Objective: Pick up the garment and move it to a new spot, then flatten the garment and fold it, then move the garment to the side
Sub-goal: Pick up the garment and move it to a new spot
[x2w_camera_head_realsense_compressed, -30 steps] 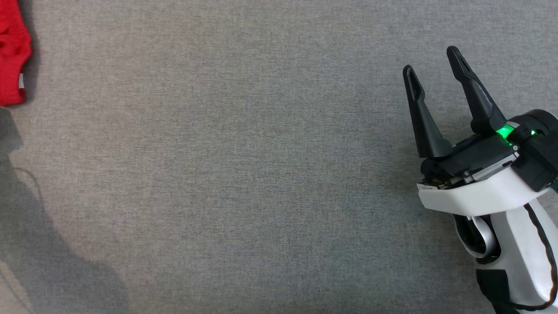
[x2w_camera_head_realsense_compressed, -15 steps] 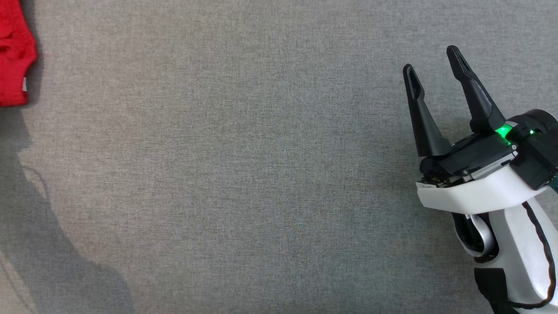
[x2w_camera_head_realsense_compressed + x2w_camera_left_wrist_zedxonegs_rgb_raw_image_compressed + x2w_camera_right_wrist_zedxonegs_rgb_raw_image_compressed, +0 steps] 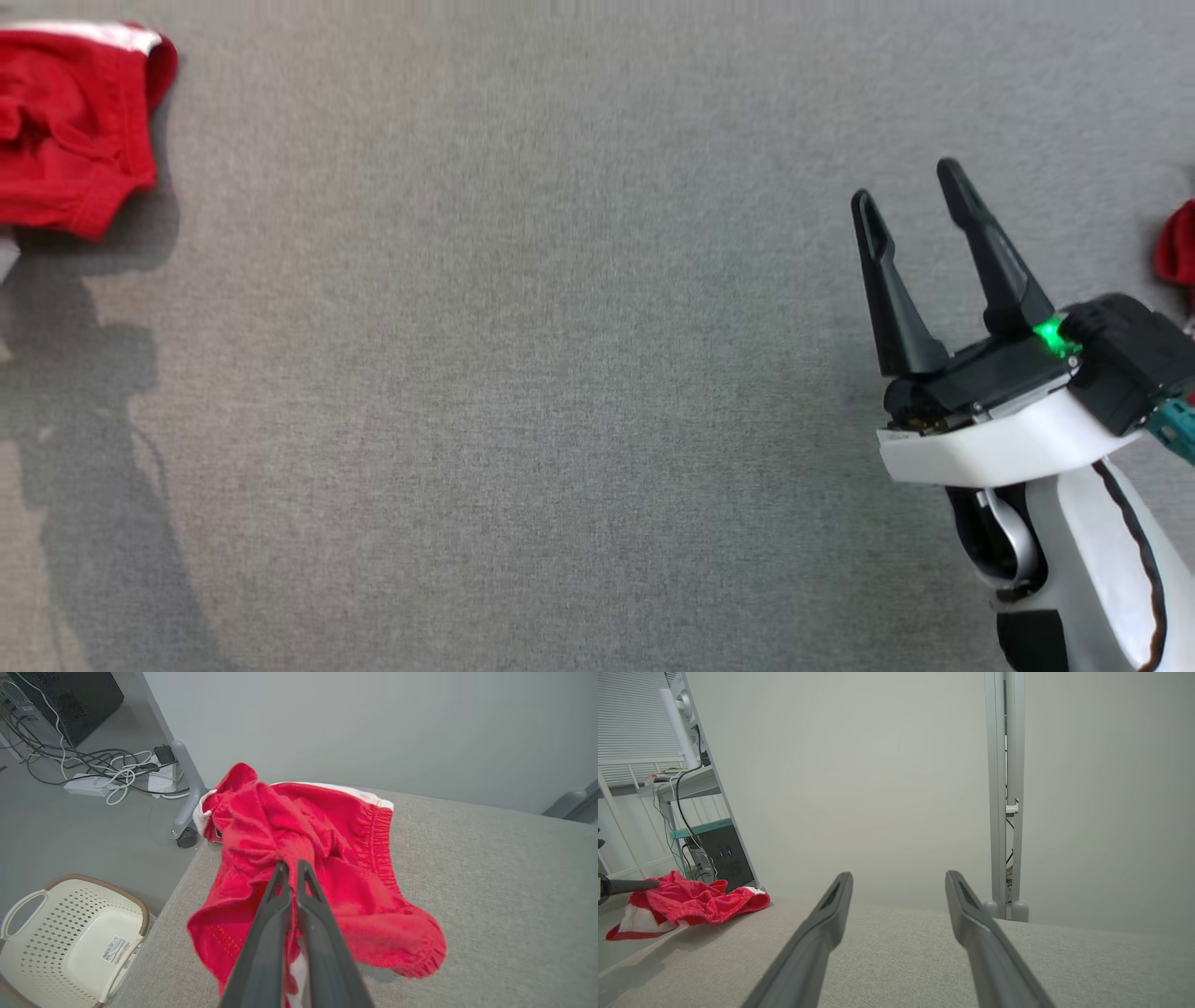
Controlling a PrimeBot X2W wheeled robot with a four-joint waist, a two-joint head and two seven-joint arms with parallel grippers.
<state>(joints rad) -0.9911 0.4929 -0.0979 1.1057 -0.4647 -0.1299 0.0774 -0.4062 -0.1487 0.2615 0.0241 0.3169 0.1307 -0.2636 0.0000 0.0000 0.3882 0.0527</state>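
The garment [image 3: 75,131] is a crumpled pair of red shorts with a white stripe and an elastic waistband, at the far left corner of the grey fabric table [image 3: 523,373]. In the left wrist view my left gripper [image 3: 292,865] is shut on a bunched fold at the top of the garment [image 3: 327,849], whose cloth hangs from the fingers down to the table. The right wrist view shows the garment [image 3: 691,900] at far left, a dark finger [image 3: 626,885] of the left gripper reaching into it. My right gripper [image 3: 906,185] hovers open above the table's right side, far from the garment.
A white perforated laundry basket [image 3: 70,933] stands on the floor beside the table's left edge. Cables and a power strip [image 3: 107,770] lie near a wheeled table leg [image 3: 187,798]. A small red object [image 3: 1174,245] shows at the right edge. A metal post [image 3: 1003,788] stands behind the table.
The left gripper has shut on the garment. More of the garment has come into the head view from the left, bunched up. The head view has shifted slightly; the right gripper stays open.
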